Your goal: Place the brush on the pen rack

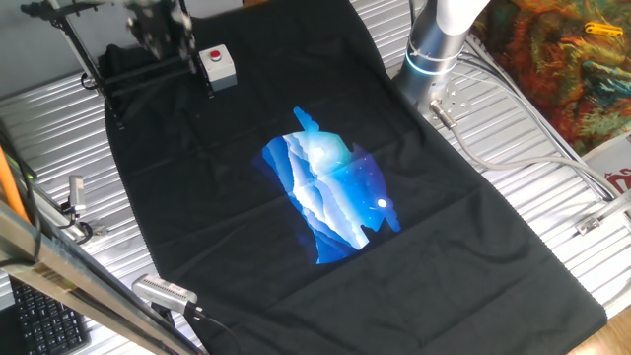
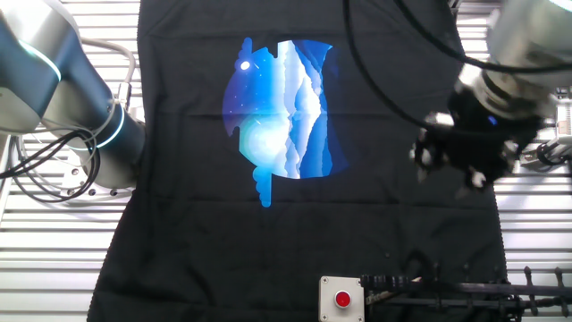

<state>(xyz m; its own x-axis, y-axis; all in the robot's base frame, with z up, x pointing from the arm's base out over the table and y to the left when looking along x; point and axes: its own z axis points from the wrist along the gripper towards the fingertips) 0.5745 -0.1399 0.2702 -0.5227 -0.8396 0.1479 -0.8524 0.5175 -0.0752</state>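
The pen rack (image 1: 148,77) is a thin black rod frame at the far left of the black cloth; in the other fixed view it lies along the bottom right (image 2: 465,288). My gripper (image 1: 163,35) hangs blurred just above and behind the rack, and it also shows at the right of the other fixed view (image 2: 458,165). Motion blur hides how its jaws stand and whether they hold anything. I cannot make out the brush for certain. A thin pale streak (image 2: 393,283) lies along the rack's bar near the box, but I cannot tell what it is.
A small grey box with a red button (image 1: 219,62) stands beside the rack (image 2: 342,300). The black cloth (image 1: 246,256) bears a blue print (image 1: 330,197). The arm's base (image 1: 439,44) and cables are at the far right. A thick orange rod (image 1: 12,187) is at the left edge.
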